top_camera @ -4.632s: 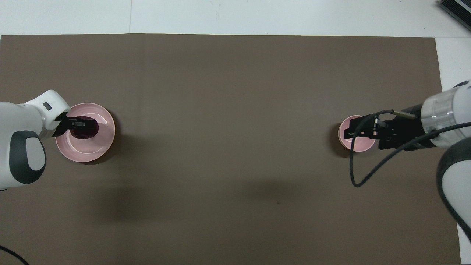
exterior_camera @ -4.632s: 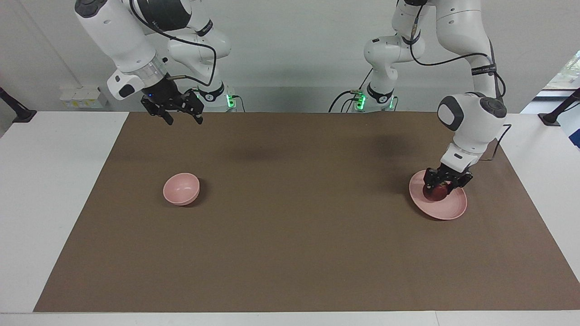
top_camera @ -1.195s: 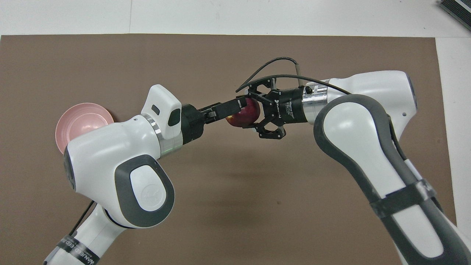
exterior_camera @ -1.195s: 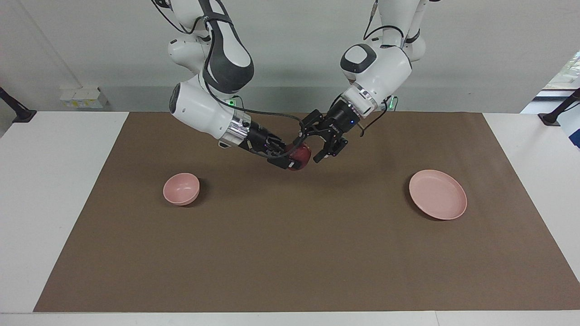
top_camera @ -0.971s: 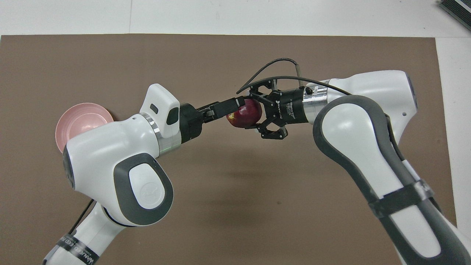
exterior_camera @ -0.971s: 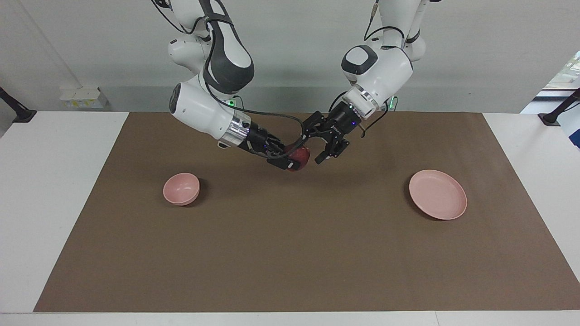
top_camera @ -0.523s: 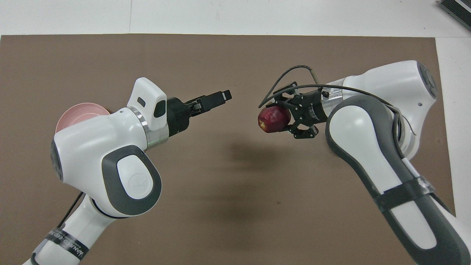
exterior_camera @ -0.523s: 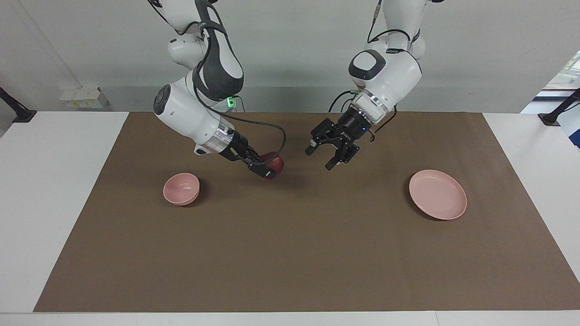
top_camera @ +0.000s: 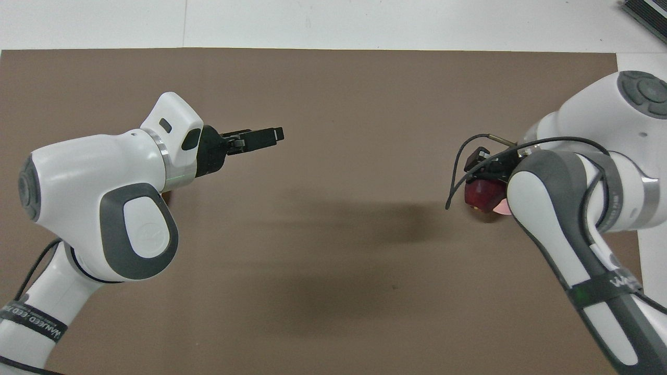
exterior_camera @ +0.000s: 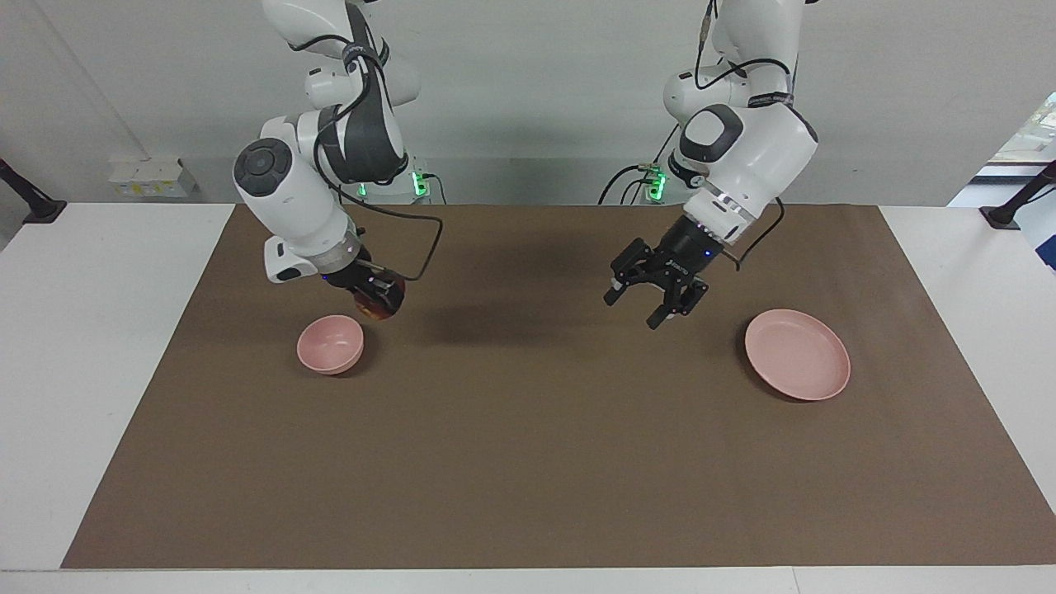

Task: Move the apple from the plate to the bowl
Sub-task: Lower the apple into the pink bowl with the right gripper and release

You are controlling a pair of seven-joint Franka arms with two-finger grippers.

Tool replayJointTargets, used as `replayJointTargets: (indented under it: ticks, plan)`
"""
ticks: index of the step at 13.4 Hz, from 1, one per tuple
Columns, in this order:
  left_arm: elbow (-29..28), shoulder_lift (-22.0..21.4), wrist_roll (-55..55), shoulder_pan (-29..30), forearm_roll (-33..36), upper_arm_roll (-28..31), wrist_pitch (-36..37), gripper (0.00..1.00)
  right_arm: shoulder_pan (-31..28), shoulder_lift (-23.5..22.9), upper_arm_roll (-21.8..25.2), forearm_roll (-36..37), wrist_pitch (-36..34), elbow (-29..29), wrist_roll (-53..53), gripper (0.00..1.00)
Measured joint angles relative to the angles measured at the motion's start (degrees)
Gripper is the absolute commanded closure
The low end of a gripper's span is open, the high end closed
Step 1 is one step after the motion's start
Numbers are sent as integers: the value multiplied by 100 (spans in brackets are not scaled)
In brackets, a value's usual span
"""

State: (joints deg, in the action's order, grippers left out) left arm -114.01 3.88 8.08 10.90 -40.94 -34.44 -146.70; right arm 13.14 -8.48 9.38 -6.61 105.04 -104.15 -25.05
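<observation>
1. The right gripper (exterior_camera: 381, 301) has its jaws clamped on the apple (exterior_camera: 384, 304), up in the air just beside the bowl (exterior_camera: 330, 344).
2. The left gripper (exterior_camera: 656, 304) hangs over the brown mat (exterior_camera: 528, 462) on the tabletop, near the plate (exterior_camera: 797, 355), jaws spread wide and holding nothing.
</observation>
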Motion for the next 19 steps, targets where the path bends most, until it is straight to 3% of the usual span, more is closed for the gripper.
replayJointTargets:
  ticks: [4, 9, 13, 15, 19]
  plan:
    - [257, 175, 3, 457, 1323, 26, 609, 0, -750, -134, 22, 137, 331, -275, 1153, 100]
    - [1030, 463, -212, 517, 3007, 146, 1993, 0, -664, -425, -56, 141, 958, -293, 1153, 100]
    - [1905, 406, -249, 517, 3663, 226, 3626, 0, -663, -632, -56, 141, 1262, -304, 1153, 100]
    - [2287, 361, -252, 517, 3940, 280, 4113, 0, -662, -663, -56, 141, 1287, -379, 1153, 99]
    - [2607, 75, -255, 465, 4067, 621, 4792, 0, -660, -672, -57, 141, 1472, -606, 1153, 71]
